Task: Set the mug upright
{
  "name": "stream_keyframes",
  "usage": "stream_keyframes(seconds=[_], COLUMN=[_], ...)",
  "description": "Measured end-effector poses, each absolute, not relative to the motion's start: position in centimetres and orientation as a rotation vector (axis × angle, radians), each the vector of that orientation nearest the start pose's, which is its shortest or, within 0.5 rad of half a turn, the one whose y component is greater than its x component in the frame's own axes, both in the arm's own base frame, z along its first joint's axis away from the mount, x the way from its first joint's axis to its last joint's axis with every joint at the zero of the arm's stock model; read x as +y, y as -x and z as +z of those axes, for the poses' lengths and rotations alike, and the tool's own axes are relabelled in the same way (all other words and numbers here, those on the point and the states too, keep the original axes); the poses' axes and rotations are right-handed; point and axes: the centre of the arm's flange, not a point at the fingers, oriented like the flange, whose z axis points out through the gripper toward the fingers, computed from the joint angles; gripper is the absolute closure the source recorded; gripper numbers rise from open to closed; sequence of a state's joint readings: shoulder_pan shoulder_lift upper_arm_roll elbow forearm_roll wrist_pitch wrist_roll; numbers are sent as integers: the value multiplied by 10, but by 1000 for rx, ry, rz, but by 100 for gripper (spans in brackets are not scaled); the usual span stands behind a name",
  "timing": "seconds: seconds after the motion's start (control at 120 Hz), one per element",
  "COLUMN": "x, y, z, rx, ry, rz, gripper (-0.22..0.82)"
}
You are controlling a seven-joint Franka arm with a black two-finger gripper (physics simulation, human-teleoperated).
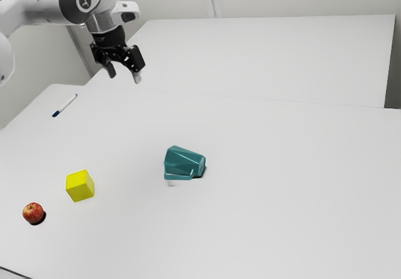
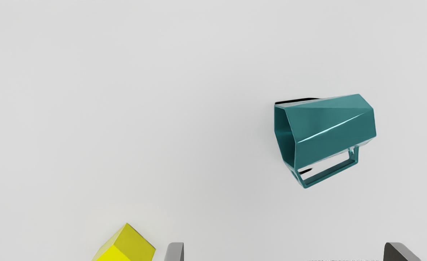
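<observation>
My fingers [image 2: 175, 252] stand wide apart, empty, above the table [image 1: 282, 210]. The teal mug [image 2: 331, 132] lies there on its side, mouth [image 2: 284, 136] facing the yellow cube's [image 1: 80, 185] side. Best to grip its body squarely (clear of the handle [image 2: 331, 174]), then turn it base-down before releasing.

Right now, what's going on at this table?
A robot arm is there to stand the teal mug upright, but nothing is being handled yet. Its gripper is open and empty, raised above the table. The mug lies on its side. A yellow cube, an apple and a pen lie around it.
</observation>
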State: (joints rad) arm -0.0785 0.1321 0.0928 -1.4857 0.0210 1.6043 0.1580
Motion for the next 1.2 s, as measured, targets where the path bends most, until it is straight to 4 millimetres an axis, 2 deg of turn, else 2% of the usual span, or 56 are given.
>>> stream_keyframes(seconds=[0.133, 0.233, 0.333, 0.517, 0.642, 0.733, 0.958, 1.2], x=[7, 11, 17, 22, 11, 5, 41, 43], y=[-596, -579, -567, -556, -566, -575, -587, -591], z=[588, 573, 549, 475, 437, 417, 370, 330], rx=[266, 261, 223, 42, -67, -111, -224, -191], ry=[3134, 3214, 3330, 3576, 3696, 3733, 3757, 3780], rz=[26, 62, 106, 213, 242, 242, 197, 235], gripper=[0, 0, 0, 0, 0, 0, 0, 1])
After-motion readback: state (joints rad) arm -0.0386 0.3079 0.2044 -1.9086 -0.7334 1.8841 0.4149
